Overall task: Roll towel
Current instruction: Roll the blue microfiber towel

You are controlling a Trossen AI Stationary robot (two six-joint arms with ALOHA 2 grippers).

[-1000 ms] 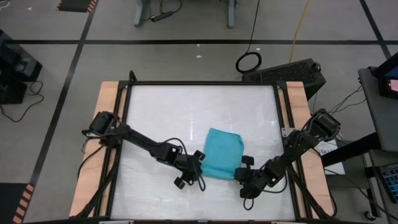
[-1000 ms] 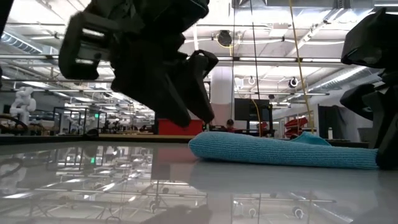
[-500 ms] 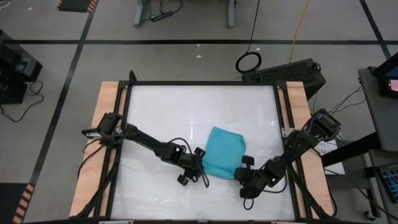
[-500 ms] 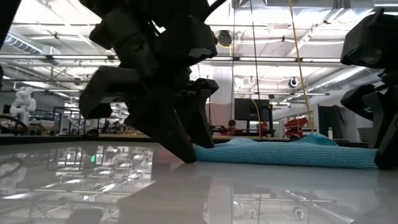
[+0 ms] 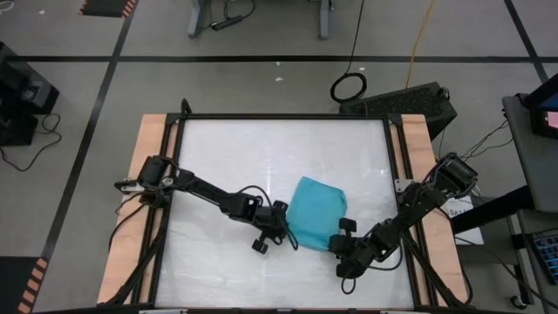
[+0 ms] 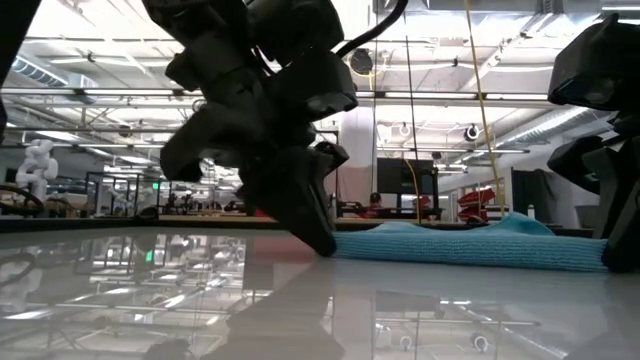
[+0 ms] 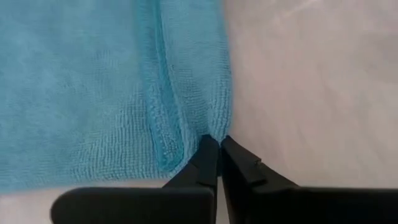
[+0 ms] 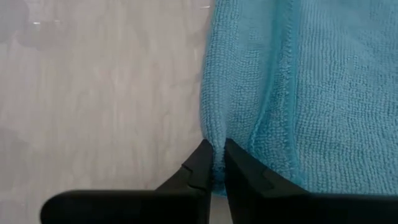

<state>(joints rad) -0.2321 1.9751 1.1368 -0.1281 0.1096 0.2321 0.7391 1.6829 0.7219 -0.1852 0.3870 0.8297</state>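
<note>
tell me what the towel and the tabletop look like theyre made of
The towel looks like soft turquoise microfiber or terry cloth: a fine looped pile and a stitched hem show in the left wrist view. The tabletop looks like a hard, glossy white sheet, perhaps laminate or acrylic: in the low view it mirrors the ceiling lights.

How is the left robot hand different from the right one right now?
The left end effector pinches the towel at its left near corner; the right end effector pinches the right near corner. The left arm reaches in stretched long across the table; the right arm reaches in about as far from the table's right edge. Both are shut on the towel's edge, low on the table.
</note>
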